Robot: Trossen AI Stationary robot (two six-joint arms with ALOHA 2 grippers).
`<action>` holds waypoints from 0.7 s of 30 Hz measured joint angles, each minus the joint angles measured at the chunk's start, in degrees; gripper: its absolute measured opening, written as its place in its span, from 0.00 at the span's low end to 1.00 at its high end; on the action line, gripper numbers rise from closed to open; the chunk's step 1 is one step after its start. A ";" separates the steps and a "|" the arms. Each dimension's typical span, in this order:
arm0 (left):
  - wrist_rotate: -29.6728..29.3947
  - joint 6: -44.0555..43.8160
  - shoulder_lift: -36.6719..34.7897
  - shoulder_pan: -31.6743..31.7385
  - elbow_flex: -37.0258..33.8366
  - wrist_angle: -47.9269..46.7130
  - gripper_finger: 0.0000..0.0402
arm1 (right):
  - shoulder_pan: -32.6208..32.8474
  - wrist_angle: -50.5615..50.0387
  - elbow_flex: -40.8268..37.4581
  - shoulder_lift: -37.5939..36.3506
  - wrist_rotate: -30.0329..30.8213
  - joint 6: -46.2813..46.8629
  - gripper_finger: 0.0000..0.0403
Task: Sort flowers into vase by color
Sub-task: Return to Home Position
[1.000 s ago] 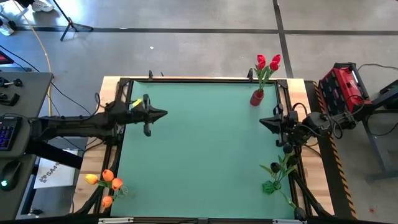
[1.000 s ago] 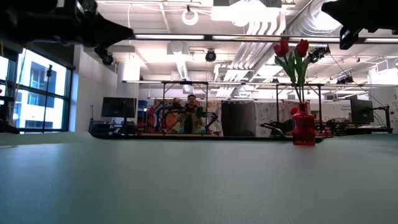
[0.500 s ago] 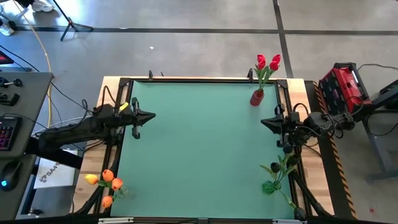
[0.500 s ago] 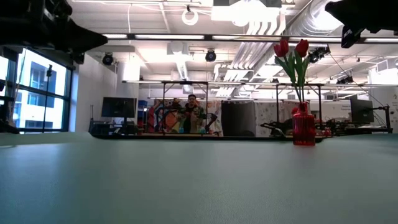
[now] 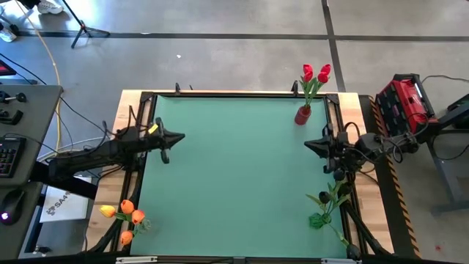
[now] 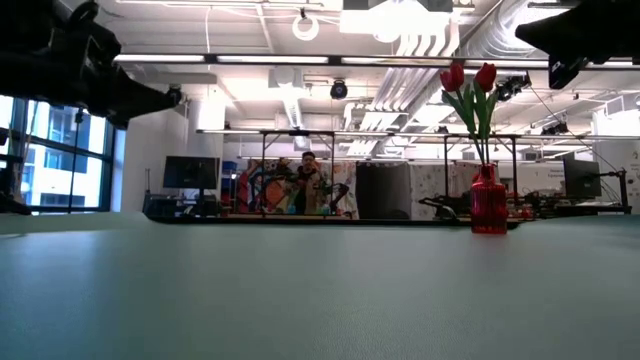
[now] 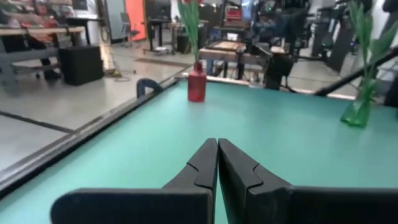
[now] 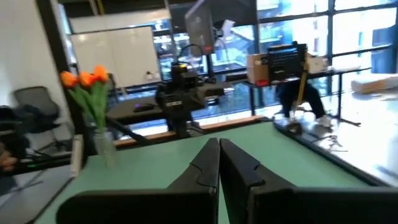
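Two red tulips (image 5: pixel 316 72) stand in a red vase (image 5: pixel 302 115) at the table's far right corner; the low view shows that vase (image 6: pixel 488 203) upright. Orange tulips (image 5: pixel 126 216) stand in a clear vase (image 8: pixel 106 151) at the near left corner. Dark tulips sit in a green vase (image 5: pixel 318 219) at the near right corner. My left gripper (image 5: pixel 181 136) hovers shut over the table's left edge, and its wrist view shows the closed fingers (image 7: pixel 217 142). My right gripper (image 5: pixel 306 144) hovers shut over the right edge (image 8: pixel 219 142). Neither touches anything.
The green mat (image 5: pixel 242 176) lies between the two grippers. Black frame rails run along the table's edges. A red case (image 5: pixel 400 103) stands right of the table, and a desk with a keyboard stands to its left. A person (image 6: pixel 307 180) sits far behind the table.
My left gripper has drawn back toward the table's left edge and sunk lower, staying shut. The vases and flowers have kept their places.
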 joint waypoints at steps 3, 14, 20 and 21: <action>1.34 -0.27 -0.13 0.00 -0.47 0.48 0.00 | 0.00 -0.18 0.00 -0.52 1.67 -2.51 0.00; 3.71 -1.81 -5.27 -0.05 -3.30 2.12 0.00 | 0.00 -2.31 0.04 -2.25 2.39 -3.82 0.00; 3.42 -1.51 -5.48 -0.07 -3.48 2.00 0.00 | -0.80 4.59 -3.23 -1.70 1.44 -3.43 0.00; 3.11 -1.48 -5.48 -0.07 -3.48 1.99 0.00 | -1.05 8.34 -5.20 -1.70 1.40 -3.75 0.00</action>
